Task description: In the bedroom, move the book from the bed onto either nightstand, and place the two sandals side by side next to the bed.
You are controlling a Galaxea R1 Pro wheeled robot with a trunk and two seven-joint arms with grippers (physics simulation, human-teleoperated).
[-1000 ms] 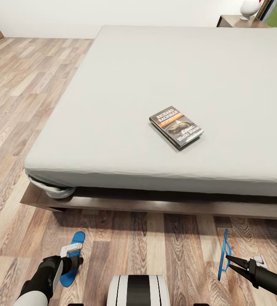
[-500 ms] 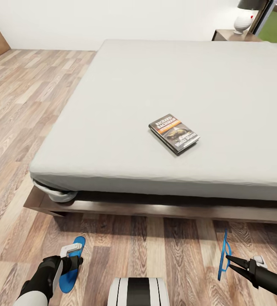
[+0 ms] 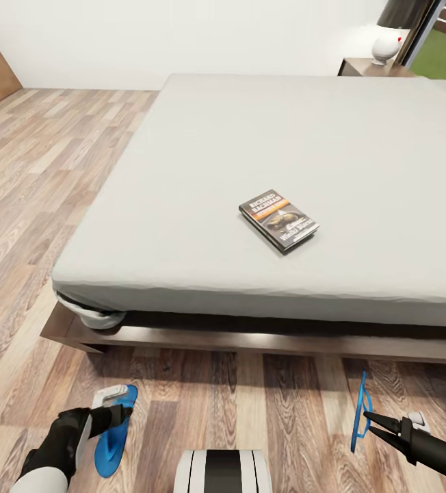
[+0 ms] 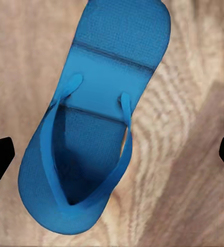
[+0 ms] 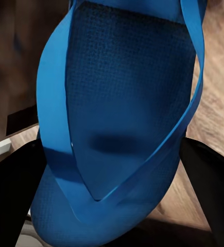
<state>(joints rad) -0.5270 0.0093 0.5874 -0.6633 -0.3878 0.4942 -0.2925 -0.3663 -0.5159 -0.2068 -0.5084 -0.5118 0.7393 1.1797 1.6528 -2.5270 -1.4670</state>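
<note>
I am gripping one bright blue flip-flop (image 3: 361,409) edge-up in right pincer (image 3: 368,415); left pincer (image 3: 117,415), spread wide, is hovering over its flat-lying twin (image 3: 113,438).

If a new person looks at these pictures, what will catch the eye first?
First the small dark paperback with the orange band, lying alone on the large pale grey mattress. Then the two bright blue flip-flops: one flat on the plank floor by the left gripper, one held on edge by the right gripper.
</note>
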